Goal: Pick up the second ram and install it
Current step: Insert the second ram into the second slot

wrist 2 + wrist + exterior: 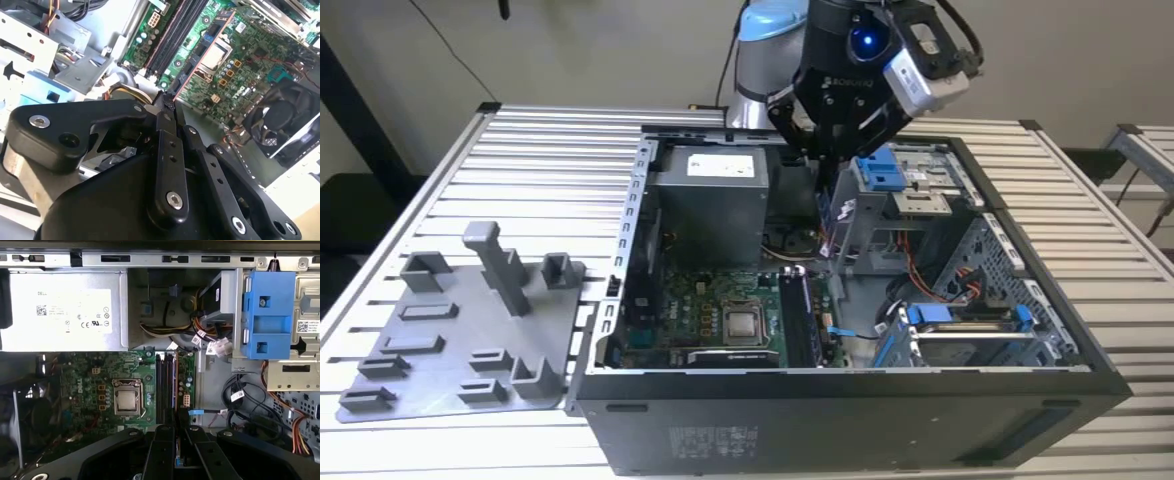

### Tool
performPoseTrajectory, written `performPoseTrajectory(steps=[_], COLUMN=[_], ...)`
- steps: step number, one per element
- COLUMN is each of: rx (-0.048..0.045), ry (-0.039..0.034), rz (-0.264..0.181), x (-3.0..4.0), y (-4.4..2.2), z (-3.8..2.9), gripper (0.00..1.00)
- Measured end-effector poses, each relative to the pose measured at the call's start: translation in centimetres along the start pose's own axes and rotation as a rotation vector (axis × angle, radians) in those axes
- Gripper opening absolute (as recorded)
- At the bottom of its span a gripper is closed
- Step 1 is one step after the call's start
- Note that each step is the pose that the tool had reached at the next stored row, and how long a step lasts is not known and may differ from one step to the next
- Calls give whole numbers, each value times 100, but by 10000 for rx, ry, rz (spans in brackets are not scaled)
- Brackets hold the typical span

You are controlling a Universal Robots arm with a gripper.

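Note:
My gripper (829, 160) hangs over the open computer case (630, 250), above its middle. It is shut on the second ram (826, 212), a thin dark stick that hangs straight down from the fingers into the case. In both wrist views the ram (176, 390) shows edge-on as a narrow strip running away from the closed fingertips (167, 101). It lines up beside the dark memory slots (165, 387) of the green motherboard (95, 375), and its lower end is still above them. The processor socket (126, 400) lies next to the slots.
A grey power supply (707, 200) fills the case's far corner. Blue drive brackets (887, 170) and loose cables (235, 400) sit on the exterior view's right of the slots. A grey fixture plate (447, 385) with posts and blocks lies on the slatted table at the exterior view's left.

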State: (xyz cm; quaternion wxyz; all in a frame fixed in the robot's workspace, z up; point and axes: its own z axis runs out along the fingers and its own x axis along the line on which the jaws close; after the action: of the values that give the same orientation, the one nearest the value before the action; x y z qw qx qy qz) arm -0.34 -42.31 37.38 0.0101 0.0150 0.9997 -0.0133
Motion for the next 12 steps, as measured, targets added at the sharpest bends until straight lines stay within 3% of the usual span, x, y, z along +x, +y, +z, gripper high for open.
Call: performPoseTrajectory(steps=[12], rx=[2], ry=[2], rz=[59], x=[2], y=[3], z=[144], gripper=[14])
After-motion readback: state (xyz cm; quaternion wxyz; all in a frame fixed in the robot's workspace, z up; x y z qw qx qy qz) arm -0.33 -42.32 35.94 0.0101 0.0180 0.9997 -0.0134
